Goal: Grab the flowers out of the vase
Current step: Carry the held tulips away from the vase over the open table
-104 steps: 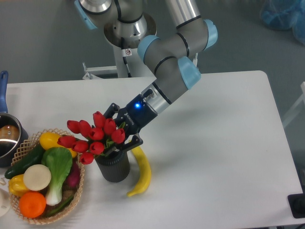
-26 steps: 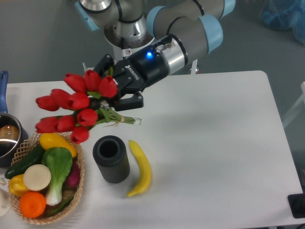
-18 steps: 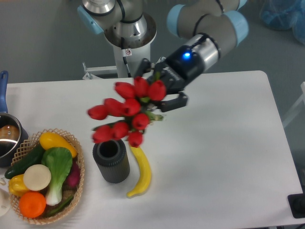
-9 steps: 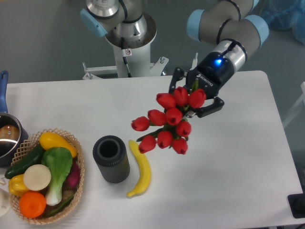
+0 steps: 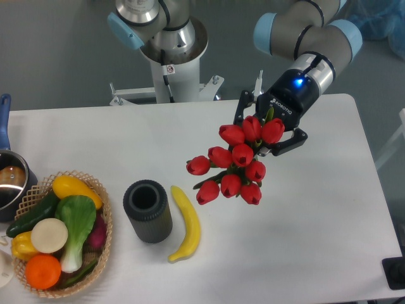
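Observation:
The flowers (image 5: 235, 161), a bunch of red tulip buds with green stems, hang in the air over the middle of the table, heads pointing down and left. My gripper (image 5: 271, 130) is shut on their stems, just above and right of the buds; the stems are mostly hidden between the fingers. The vase (image 5: 147, 211), a dark ribbed cylinder, stands upright and empty at the front left, well apart from the flowers.
A yellow banana (image 5: 185, 223) lies just right of the vase. A wicker basket (image 5: 105, 244) of vegetables and fruit sits at the front left corner. A pot (image 5: 11, 180) with a blue handle stands at the left edge.
The flowers were lifted out of the vase and carried from the left across to the right. In the last half second the gripper drifted slightly further right with them.

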